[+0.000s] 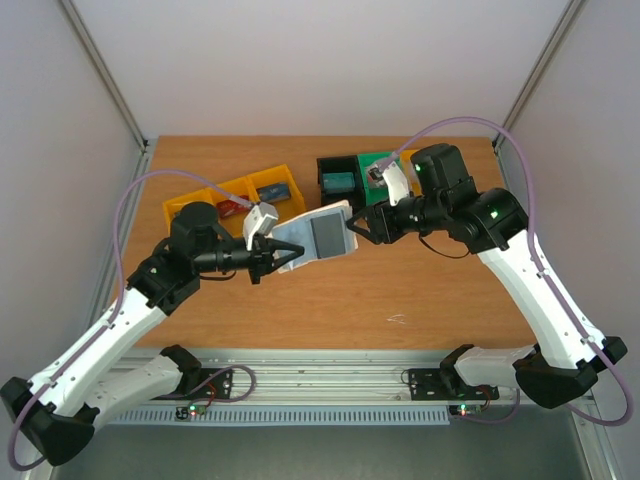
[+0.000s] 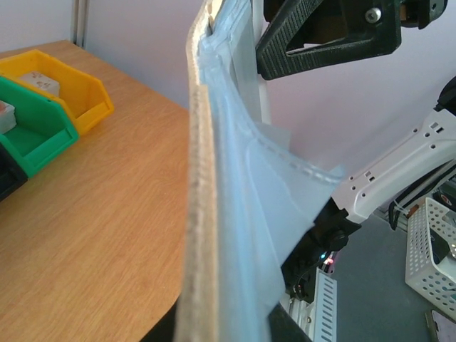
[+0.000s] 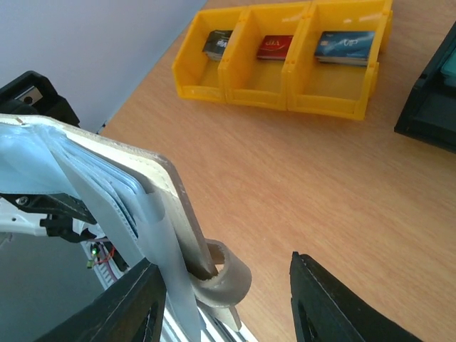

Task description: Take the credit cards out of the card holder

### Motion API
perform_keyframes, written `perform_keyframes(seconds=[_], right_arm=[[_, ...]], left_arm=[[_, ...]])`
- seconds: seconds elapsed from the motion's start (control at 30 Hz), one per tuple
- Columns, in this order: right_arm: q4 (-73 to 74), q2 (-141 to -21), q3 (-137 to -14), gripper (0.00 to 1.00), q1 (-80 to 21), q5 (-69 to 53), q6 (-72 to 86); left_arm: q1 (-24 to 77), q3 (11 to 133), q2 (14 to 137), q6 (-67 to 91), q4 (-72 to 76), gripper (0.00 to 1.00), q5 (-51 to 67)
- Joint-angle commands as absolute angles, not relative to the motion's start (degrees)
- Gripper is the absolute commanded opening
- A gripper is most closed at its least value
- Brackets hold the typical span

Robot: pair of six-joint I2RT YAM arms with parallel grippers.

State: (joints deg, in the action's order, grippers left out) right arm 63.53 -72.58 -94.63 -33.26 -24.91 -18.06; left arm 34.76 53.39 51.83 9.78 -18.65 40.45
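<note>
Beige outside and blue-grey inside, the card holder [image 1: 315, 238] is held open, up off the counter [image 1: 430, 290], at the middle of the overhead frame. The left hand [image 1: 275, 260] is clamped on its left edge. The right hand [image 1: 356, 227] sits just at the holder's right edge with its fingers [image 3: 328, 299] apart. In the right wrist view the snap tab [image 3: 226, 279] curls in the gap between them, touching neither. A dark grey rectangle shows on the holder's inner face. At the upper left, yellow bins [image 1: 180, 212] hold three small packs [image 3: 345, 45], one per compartment: dark, red and blue. A black bin [image 1: 323, 168] and a green bin [image 1: 380, 160] stand at upper centre.
</note>
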Motion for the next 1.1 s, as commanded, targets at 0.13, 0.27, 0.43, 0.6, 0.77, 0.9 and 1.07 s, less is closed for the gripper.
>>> perform_keyframes(seconds=[0.13,0.27,0.43,0.6,0.77,0.9,1.07], right_arm=[[63.44,-73.36,-95.45,0.49,-32.84,-27.56,-18.94],[63.3,-72.64,-93.82,0.51,-32.87,-27.98,-19.03],[60.93,-73.07,-93.27,0.53,-32.94,-30.21,-18.42],[57.85,-72.97,-92.33,0.59,-33.09,-35.03,-18.65],[56.34,-72.51,-91.74,0.64,-33.85,-38.55,-18.31],[54.81,-72.26,-90.15,0.62,-34.3,-36.38,-16.94],[52.19,-71.83,-88.99,0.47,-34.36,-37.86,-15.49]], left_arm=[[36.67,54.3,52.86,8.74,-13.21,0.0,42.35],[36.91,54.49,52.87,9.04,-13.05,0.0,41.75],[37.17,54.45,53.23,9.2,-11.77,0.0,42.06],[37.27,53.85,53.29,12.47,-9.42,0.0,40.04],[37.27,53.18,53.06,15.57,-8.88,0.0,39.2],[37.26,53.22,53.12,15.97,-8.49,0.0,39.19],[37.27,53.14,53.0,16.34,-8.5,0.0,39.2]])
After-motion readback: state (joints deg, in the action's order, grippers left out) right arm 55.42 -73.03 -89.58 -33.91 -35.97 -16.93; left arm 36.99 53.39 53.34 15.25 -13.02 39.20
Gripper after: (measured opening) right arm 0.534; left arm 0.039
